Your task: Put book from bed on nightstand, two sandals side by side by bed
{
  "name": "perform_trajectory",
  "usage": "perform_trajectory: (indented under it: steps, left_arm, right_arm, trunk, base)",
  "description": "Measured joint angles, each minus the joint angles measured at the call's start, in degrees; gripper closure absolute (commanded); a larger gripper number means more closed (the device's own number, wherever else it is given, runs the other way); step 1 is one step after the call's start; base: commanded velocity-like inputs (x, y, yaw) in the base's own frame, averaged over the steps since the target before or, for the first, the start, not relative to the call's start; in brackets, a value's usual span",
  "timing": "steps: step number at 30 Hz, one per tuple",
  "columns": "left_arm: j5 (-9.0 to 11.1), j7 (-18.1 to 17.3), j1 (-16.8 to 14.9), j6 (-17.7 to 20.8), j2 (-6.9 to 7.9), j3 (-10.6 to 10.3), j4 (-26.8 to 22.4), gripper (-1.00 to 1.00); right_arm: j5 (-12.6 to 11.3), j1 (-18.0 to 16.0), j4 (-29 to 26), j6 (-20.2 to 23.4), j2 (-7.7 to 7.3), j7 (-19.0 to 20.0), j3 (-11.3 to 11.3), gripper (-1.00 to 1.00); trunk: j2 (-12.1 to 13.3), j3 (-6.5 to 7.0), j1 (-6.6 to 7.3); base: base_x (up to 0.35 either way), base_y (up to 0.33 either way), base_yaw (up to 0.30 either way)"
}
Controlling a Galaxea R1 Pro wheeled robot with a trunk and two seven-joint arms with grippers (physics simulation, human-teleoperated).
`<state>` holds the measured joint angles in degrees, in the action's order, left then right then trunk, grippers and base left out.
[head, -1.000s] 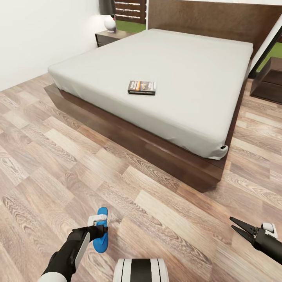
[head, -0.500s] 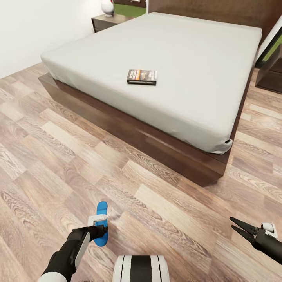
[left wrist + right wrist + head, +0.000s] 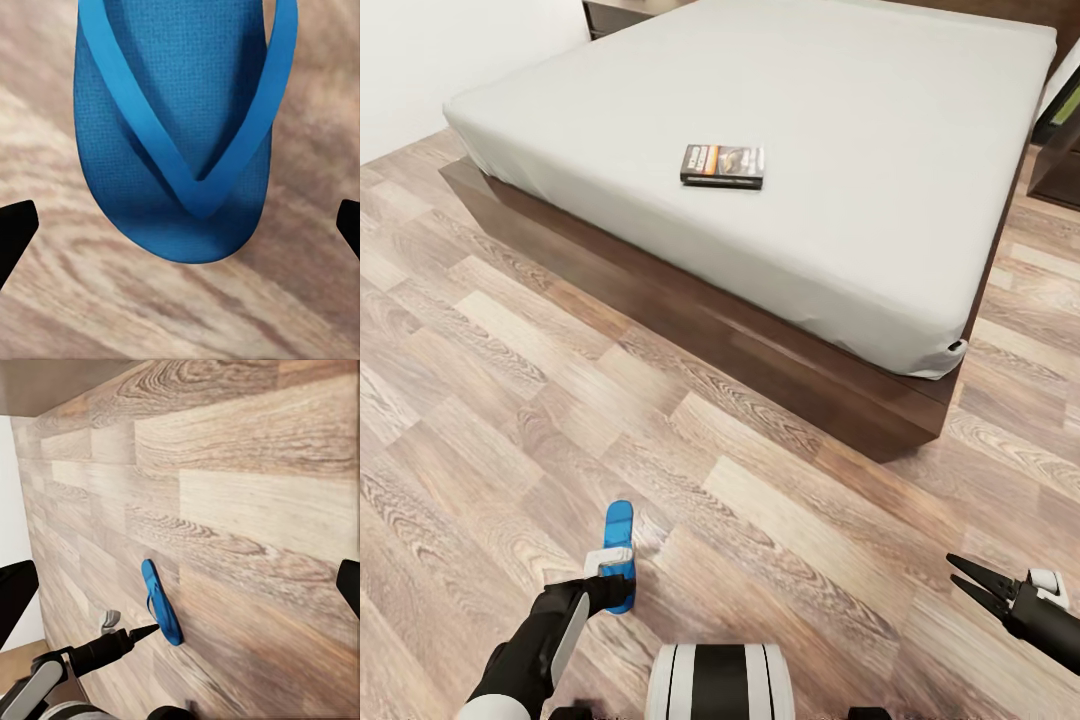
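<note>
The book lies flat on the bed, in the upper middle of the head view, near the mattress edge that faces us and well apart from both tools. We see one blue sandal on the wood-plank floor at the lower left of the head view, well apart from the bed frame. The left tool sits over the near end of this sandal; in the left wrist view the sandal lies between the two dark fingertips, which stand wide apart at the frame edges and do not touch it. The right tool hangs at the lower right of the head view, its fingers spread and holding nothing. The right wrist view shows the sandal with the left tool's tip just beside it.
</note>
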<state>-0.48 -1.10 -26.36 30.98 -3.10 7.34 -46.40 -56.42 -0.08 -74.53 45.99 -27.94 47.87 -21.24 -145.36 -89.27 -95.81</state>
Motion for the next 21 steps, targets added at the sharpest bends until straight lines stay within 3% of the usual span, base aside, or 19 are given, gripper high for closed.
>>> perform_trajectory:
  steps: [21]
  left_arm:
    - [0.0, 0.0, 0.0, -0.1, 0.0, 0.0, 0.0, -1.0]
  right_arm:
    - [0.0, 0.0, 0.0, -0.1, 0.0, 0.0, 0.0, -1.0]
  trunk:
    - [0.0, -0.01, 0.0]
  base:
    - [0.049, 0.0, 0.0]
